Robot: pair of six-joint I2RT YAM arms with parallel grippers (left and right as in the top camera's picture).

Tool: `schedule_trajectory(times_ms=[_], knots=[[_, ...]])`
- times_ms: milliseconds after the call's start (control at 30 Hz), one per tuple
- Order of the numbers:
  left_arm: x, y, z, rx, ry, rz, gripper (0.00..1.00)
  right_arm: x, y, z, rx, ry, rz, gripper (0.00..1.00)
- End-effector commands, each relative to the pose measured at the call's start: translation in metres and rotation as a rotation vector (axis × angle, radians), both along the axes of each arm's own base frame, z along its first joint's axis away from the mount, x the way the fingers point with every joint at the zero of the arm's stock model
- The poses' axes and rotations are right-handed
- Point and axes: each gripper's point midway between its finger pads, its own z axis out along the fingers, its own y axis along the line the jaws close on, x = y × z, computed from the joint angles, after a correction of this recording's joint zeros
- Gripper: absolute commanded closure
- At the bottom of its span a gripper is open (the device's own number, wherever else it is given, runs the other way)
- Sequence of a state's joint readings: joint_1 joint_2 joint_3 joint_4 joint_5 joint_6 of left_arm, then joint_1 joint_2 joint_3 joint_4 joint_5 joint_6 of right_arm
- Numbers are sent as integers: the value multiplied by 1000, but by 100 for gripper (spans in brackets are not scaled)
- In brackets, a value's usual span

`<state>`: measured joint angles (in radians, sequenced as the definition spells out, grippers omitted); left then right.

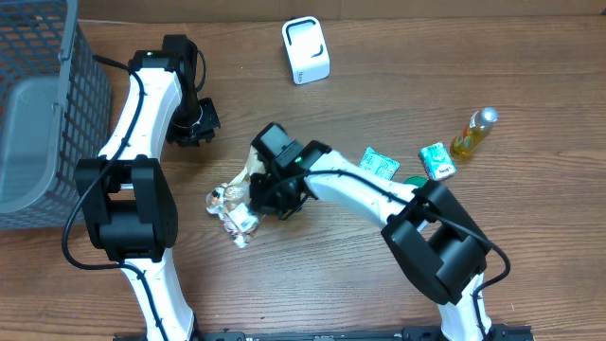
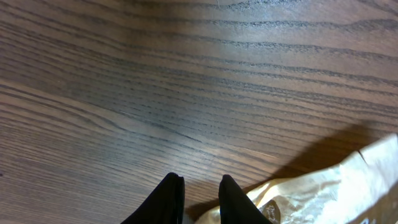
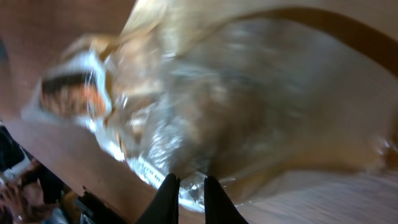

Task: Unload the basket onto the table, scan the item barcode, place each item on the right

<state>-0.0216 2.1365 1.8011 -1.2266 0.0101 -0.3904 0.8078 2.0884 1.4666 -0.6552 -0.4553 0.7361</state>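
Crinkly clear plastic bag (image 1: 228, 205), tan panel, on wood-grain table (image 1: 426, 57)

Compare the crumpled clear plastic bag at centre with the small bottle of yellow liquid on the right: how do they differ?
The crumpled clear plastic bag is wrinkled and irregular; the small bottle of yellow liquid is slim and smooth. The bag is larger than the bottle. The bag sits at the tips of the right gripper; the bottle lies far from it. Both rest on the wooden table.
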Motion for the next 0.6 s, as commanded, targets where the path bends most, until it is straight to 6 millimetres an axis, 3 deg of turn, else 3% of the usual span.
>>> schedule_trajectory(times_ms=[0,100,200,367,567], knots=[[-3,2,-8,14,24,6,76,-5,7,-3,0,-17,13,88],[-4,2,-8,15,29,5,76,-15,16,9,84,60,47,89],[-4,2,-8,15,30,6,76,-9,20,26,149,92,51,88],[-4,3,-8,19,30,-2,76,20,2,60,213,52,19,86],[-3,3,-8,18,23,-2,76,51,-21,63,204,14,-60,83]])
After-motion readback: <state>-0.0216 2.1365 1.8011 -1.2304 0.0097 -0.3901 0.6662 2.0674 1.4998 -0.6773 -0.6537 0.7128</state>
